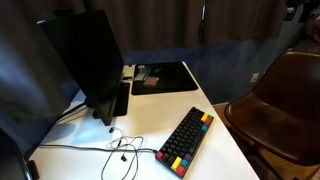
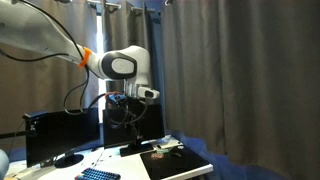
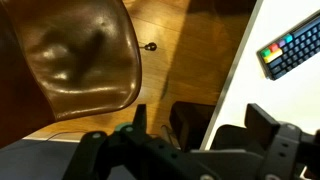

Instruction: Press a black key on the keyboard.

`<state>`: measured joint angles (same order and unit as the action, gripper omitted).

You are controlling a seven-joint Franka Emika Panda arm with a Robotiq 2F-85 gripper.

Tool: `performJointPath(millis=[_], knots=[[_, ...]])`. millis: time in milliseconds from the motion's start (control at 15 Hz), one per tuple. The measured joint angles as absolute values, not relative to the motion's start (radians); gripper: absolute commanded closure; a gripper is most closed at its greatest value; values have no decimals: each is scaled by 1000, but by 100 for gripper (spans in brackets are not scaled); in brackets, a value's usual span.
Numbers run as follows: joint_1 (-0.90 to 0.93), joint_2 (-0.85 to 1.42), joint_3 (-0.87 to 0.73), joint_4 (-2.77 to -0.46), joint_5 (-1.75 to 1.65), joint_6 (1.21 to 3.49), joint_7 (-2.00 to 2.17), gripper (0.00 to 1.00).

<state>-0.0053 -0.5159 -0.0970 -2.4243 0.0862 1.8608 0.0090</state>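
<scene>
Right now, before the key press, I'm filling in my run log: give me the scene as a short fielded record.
keyboard: on the white desk, coloured keys along one edge, a black cable running to it
gripper: open, high above the desk, far from the keyboard
desk mat: flat, black, beyond the keyboard
monitor: black, standing on the desk
chair: brown, beside the desk
cables: loose, beside the keyboard

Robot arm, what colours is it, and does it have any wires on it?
The arm is white, smooth and rounded, with an orange ring and a dark round cap near its wrist end. A thin black cable loops beside it. The gripper is black and blocky with two chunky fingers, and a small green spot shows on it in the wrist view.
</scene>
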Motion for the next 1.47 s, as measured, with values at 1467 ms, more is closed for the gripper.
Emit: performJointPath(millis=[1467], knots=[[87, -485, 37, -2436, 87, 1865, -13, 0]])
